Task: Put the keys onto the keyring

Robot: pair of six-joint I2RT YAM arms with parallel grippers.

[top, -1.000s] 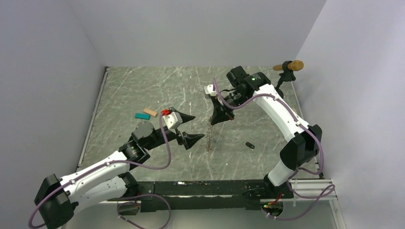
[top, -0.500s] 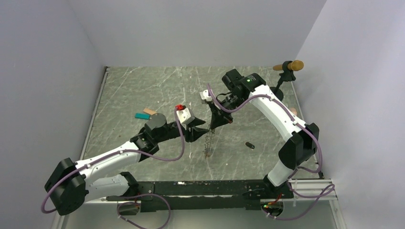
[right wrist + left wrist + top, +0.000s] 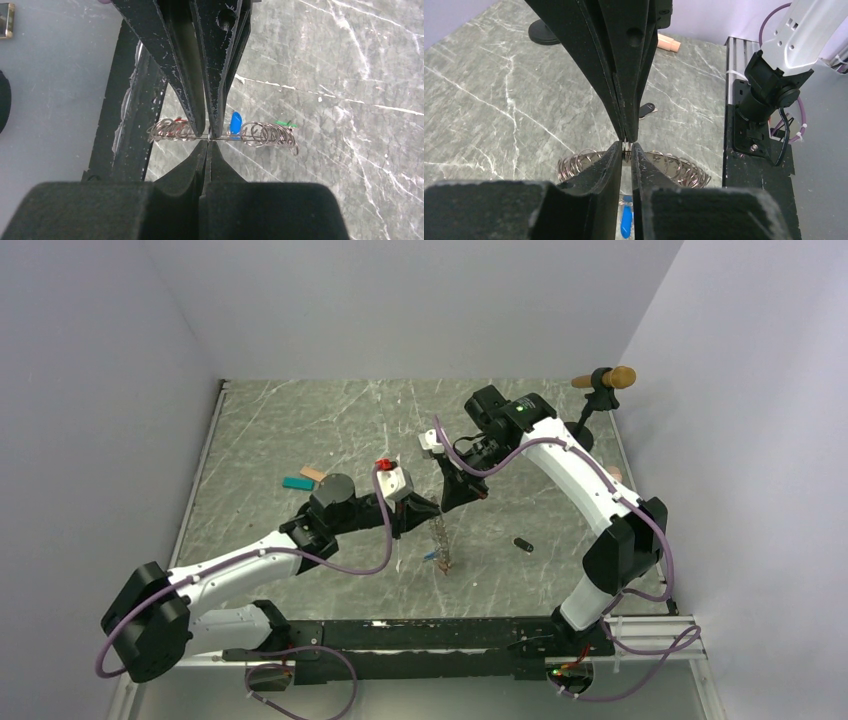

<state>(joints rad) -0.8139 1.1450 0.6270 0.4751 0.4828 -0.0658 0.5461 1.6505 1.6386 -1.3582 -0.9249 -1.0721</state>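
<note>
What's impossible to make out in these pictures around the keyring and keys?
- Top view: the keyring is too small to count what hangs on it.
- Left wrist view: the blue key is mostly hidden behind the left gripper and its own fingers.
- Both wrist views: fingers crowd the contact, so whether the left gripper pinches the keyring is unclear.

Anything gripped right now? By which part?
Keyring. Right gripper pinches its bare wire mid-span, between the two bunches of coils.
</note>
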